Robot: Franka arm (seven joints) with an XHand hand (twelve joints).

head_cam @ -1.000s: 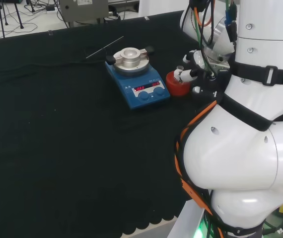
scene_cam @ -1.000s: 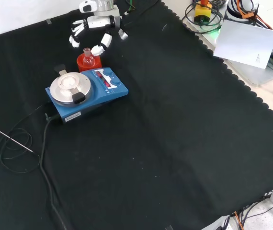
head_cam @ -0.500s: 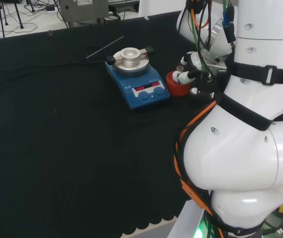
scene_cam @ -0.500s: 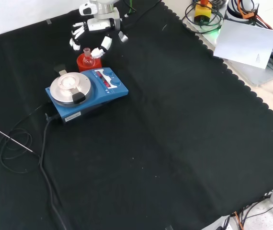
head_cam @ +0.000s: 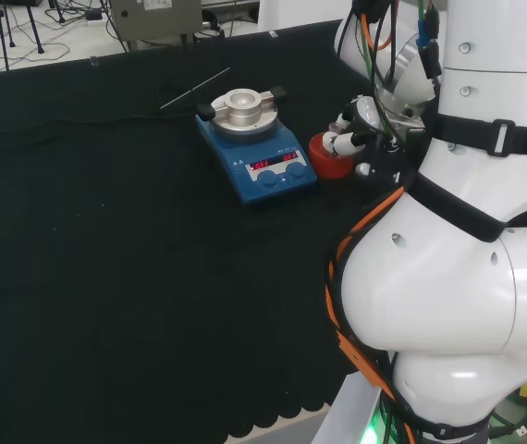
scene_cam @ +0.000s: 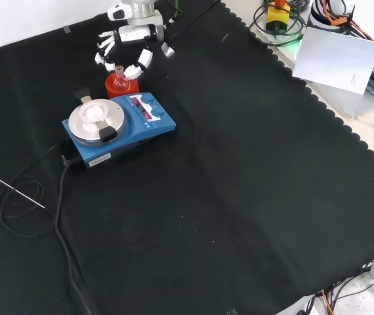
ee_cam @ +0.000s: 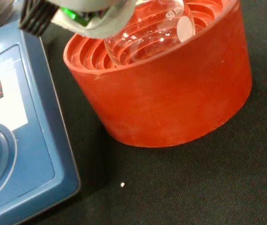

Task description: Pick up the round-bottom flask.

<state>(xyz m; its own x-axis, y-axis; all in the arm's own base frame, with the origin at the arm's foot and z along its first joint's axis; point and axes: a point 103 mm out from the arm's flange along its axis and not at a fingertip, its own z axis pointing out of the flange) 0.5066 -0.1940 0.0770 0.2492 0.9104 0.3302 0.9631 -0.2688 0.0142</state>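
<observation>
Bench draped in black cloth (scene_cam: 252, 197), with the white arm (head_cam: 458, 277) rising at the right of the head view. Near the far left corner in the front view stands a blue hotplate stirrer (scene_cam: 118, 128) with a round metal top plate, its cable (scene_cam: 59, 216) trailing toward the near edge. Just beyond the stirrer, and just beside it, sits a red ribbed stand (scene_cam: 117, 85); in the wrist view the stand (ee_cam: 171, 93) is seen close, with the stirrer's blue corner alongside. The round-bottom flask (ee_cam: 147, 37), of clear glass, rests bulb-down in the stand's ribbed hollow, its neck upright (scene_cam: 118, 69). The hand (scene_cam: 129, 46) hovers just above and around the flask neck, fingers spread and only lightly bent, one fingertip close beside the neck; whether any finger touches the glass cannot be told, and nothing is held. Step in hand, as judged: the final approach before grasping, the flask not yet lifted. The next move would call for the fingers and thumb to close around the neck, then a straight upward lift so that the bulb clears the stand without tipping it against the stirrer.
</observation>
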